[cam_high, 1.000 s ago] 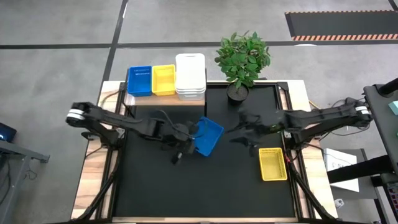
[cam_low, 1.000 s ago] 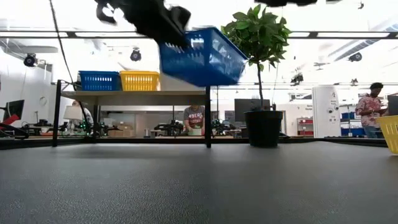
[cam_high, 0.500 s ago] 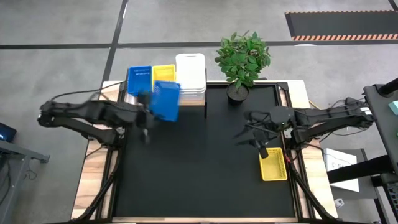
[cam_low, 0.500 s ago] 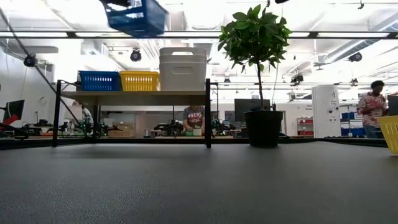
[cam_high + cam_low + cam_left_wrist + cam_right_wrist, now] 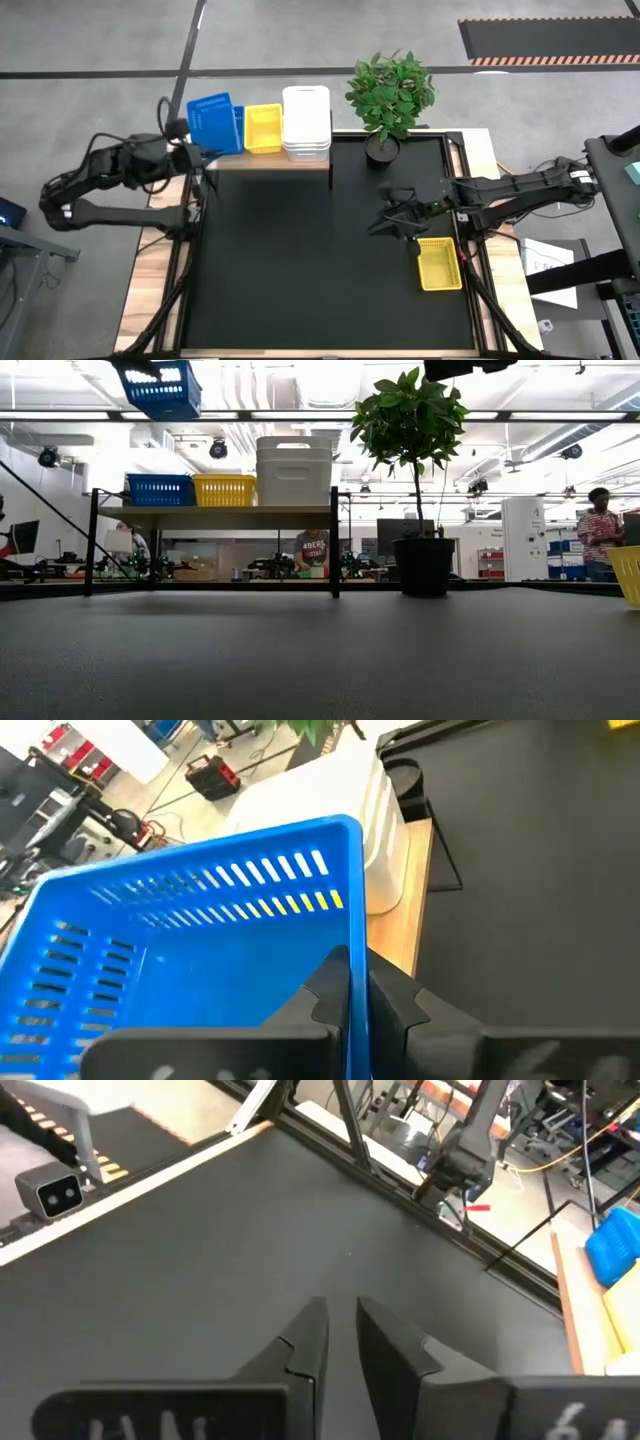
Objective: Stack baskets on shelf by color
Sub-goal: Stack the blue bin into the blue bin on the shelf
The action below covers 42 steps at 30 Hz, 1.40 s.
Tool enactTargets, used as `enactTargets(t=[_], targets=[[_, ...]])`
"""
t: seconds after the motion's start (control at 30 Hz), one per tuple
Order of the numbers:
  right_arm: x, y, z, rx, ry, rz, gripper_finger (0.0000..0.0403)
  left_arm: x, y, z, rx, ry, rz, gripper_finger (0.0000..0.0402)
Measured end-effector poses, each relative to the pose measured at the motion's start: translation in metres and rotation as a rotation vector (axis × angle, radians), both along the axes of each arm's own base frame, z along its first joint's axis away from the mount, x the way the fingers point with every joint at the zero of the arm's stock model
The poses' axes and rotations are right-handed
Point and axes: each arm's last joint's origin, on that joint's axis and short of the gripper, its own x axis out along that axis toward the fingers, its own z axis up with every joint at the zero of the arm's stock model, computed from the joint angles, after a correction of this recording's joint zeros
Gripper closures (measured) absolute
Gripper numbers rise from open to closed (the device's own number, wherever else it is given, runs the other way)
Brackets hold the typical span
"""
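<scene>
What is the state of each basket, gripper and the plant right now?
Carried blue basket: tilted, held in the air over the shelf.
Blue basket on shelf: resting upright.
Yellow basket on shelf: resting upright.
White baskets: stacked on shelf.
Yellow basket on table: lying upright, alone.
Left gripper: shut on carried blue basket.
Right gripper: empty, fingers close together, above the table.
Plant: standing upright.

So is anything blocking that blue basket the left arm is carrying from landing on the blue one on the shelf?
Nothing visible does. The left claw holds the blue basket in the air above the blue basket on the shelf, with only open air between them.
</scene>
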Motion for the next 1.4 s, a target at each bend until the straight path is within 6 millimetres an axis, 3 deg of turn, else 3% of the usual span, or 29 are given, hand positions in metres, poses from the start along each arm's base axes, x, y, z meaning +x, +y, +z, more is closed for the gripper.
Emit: enactTargets(t=[0.33,0.53,0.7,1.13,1.4], targets=[[0.004,0.000,-0.005,-0.003,0.022,-0.001,0.0360,0.021,0.038,0.020,-0.103,0.052,0.036,0.0401],[0.003,0.000,-0.007,-0.005,0.047,-0.001,0.0360,0.039,0.071,0.005,-0.174,0.186,0.133,0.0401],[0.002,0.000,-0.008,-0.005,0.053,0.000,0.0359,0.040,0.088,-0.004,-0.205,0.285,0.177,0.0401],[0.001,0.000,-0.013,0.006,0.081,-0.007,0.0359,0.022,0.101,-0.014,-0.202,0.428,0.154,0.0401],[0.001,0.000,-0.013,0.024,0.088,-0.016,0.0359,0.023,0.103,-0.016,-0.222,0.418,0.105,0.0401]])
